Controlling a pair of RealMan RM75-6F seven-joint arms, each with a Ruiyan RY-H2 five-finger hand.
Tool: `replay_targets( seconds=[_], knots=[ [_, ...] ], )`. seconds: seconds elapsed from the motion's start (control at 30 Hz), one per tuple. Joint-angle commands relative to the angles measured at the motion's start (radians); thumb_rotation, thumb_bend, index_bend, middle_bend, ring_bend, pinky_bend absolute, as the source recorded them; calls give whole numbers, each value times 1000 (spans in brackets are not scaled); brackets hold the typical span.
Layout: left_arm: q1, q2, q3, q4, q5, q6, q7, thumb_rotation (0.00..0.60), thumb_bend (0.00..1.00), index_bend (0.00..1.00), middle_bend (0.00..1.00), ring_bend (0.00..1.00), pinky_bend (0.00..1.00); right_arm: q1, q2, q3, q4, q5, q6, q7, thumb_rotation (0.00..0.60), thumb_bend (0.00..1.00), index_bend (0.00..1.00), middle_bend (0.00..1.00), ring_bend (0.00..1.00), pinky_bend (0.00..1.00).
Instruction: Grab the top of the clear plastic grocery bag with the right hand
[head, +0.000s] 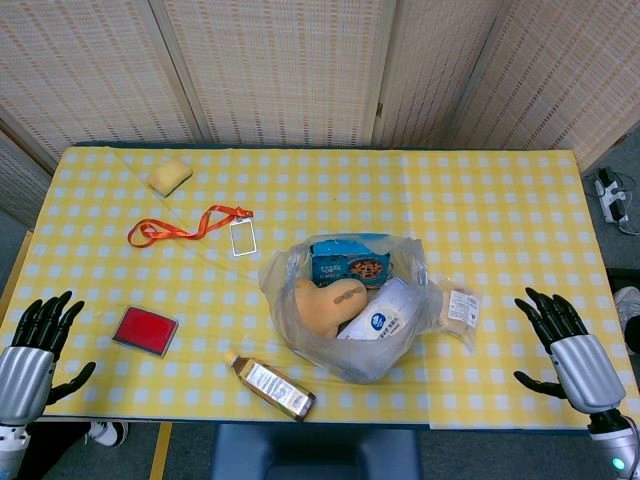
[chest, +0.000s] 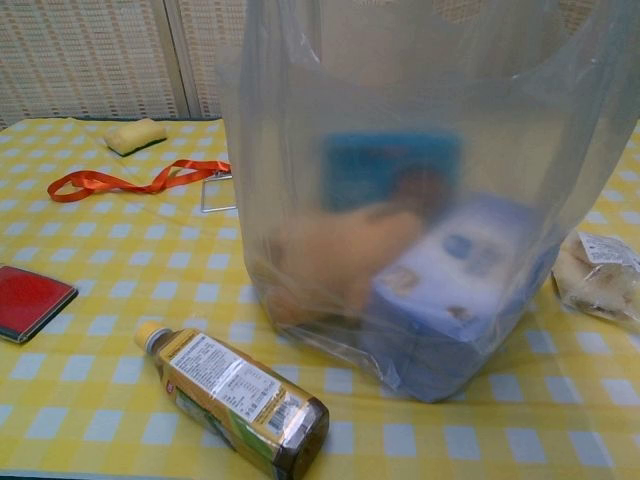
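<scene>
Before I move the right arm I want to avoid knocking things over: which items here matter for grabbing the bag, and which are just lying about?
For the job:
plastic bag, standing open with groceries inside
right robot hand, open, apart from the bag

Lying about:
bottle, on its side
red case
orange lanyard
sponge
wrapped snack, beside the bag
left robot hand, open

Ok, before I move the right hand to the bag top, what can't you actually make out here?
- Clear plastic bag top: cut off by the chest view's upper edge; head view shows only crumpled film.
- Contents, blue box included: blurred in chest view.
- Right hand and left hand: absent from chest view.
- Bottle label: too small to read.
</scene>
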Motion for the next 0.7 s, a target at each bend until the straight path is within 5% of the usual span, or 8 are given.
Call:
replay_targets(
  seconds=[0.03,0.27,0.53,0.7],
  knots=[
    [0,0,-1,0,-2,-2,-2,600,273,0,0,0,0,0,1,1,1,0,-1,3,600,0,0,0,0,0],
    [-4,-2,3,-4,12,0,6,600,273,0,0,0,0,6,9,-14,18,-57,17,85,600,0,0,0,0,0],
    [-5,-4,3,-4,21,6,4,600,273,0,0,0,0,42,21,-56,125,-208,131,486,600,0,0,0,0,0],
    [-2,-3,2,-1,9,3,2,600,273,0,0,0,0,62,18,-57,157,-219,155,592,600,0,0,0,0,0]
  ],
)
